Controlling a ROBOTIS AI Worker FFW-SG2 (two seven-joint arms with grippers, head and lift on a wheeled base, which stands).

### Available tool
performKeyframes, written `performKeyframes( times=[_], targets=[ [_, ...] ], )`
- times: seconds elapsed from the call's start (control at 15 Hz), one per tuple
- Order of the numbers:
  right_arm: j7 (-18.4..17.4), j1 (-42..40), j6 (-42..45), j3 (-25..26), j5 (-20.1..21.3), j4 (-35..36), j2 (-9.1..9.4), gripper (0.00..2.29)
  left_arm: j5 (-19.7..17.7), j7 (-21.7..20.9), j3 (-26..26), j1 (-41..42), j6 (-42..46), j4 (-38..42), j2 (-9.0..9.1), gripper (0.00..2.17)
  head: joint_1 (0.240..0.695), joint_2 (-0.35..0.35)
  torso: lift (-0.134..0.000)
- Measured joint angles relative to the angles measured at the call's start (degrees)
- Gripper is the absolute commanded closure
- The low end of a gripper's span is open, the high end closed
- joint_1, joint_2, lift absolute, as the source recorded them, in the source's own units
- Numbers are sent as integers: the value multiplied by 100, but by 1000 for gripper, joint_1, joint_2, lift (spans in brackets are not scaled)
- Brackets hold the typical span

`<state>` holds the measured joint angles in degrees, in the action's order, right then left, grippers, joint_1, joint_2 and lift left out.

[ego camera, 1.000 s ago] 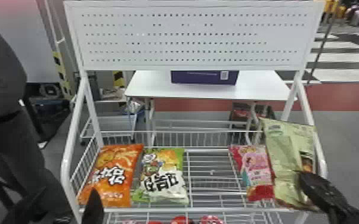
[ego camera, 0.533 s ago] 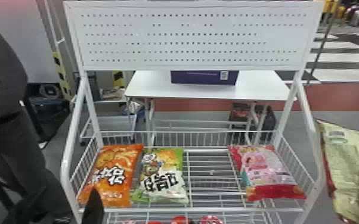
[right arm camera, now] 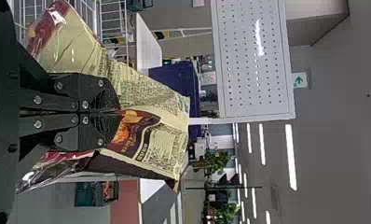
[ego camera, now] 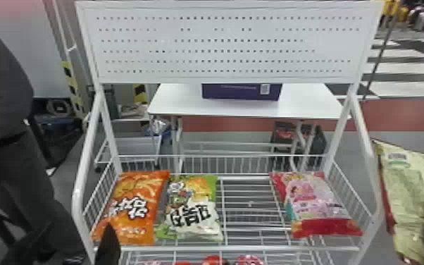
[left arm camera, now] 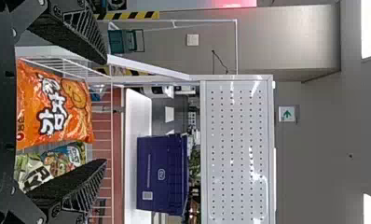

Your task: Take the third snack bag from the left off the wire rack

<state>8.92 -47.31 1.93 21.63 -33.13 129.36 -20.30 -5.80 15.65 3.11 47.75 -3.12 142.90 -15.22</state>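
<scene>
Holding the snack bag [ego camera: 412, 197] by one end, your right gripper [right arm camera: 106, 114] has its fingers pinched tight on the foil, so the rest of the bag stands free above the grip. In the head view the bag is at the right edge of the frame, outside the wire rack [ego camera: 341, 127] and right up against its side rail. The gripper itself is just a dark shape in the lower right corner there, so trust the wrist view for the grip. On the shelf, the orange bag [ego camera: 133, 206] and the green-and-white bag [ego camera: 190, 208] lie side by side at lower left, with the pink bag [ego camera: 313, 204] well apart from them. Your left gripper [left arm camera: 102, 109] waits at the bottom edge with its fingers spread wide, out of the way.
</scene>
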Motion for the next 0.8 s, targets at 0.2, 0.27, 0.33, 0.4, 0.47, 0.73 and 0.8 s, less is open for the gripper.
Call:
performKeyframes(
  times=[0.2, 0.27, 0.33, 0.4, 0.47, 0.73, 0.8],
  targets=[
    [15, -25, 21, -1, 0, 13, -3, 2246, 0, 0, -10, 16, 9, 22, -2, 144, 499, 0, 0],
    [26, -29, 21, -1, 0, 17, -6, 2246, 0, 0, -10, 19, 13, 24, -1, 144, 499, 0, 0],
    [43, -31, 22, -1, 0, 18, -9, 2246, 0, 0, -9, 22, 16, 27, -1, 144, 499, 0, 0],
    [48, -32, 22, -1, 0, 21, -12, 2246, 0, 0, -10, 23, 17, 27, -1, 144, 499, 0, 0],
    [54, -32, 25, -3, 11, 29, -16, 2246, 0, 0, -11, 25, 18, 27, -3, 144, 499, 0, 0],
    [93, -24, 24, -10, 49, 40, -15, 2246, 0, 0, -27, 39, 18, 36, -7, 144, 499, 0, 0],
    [93, -17, 22, -10, 52, 39, -11, 2246, 0, 0, -30, 40, 18, 37, -7, 144, 499, 0, 0]
  ],
)
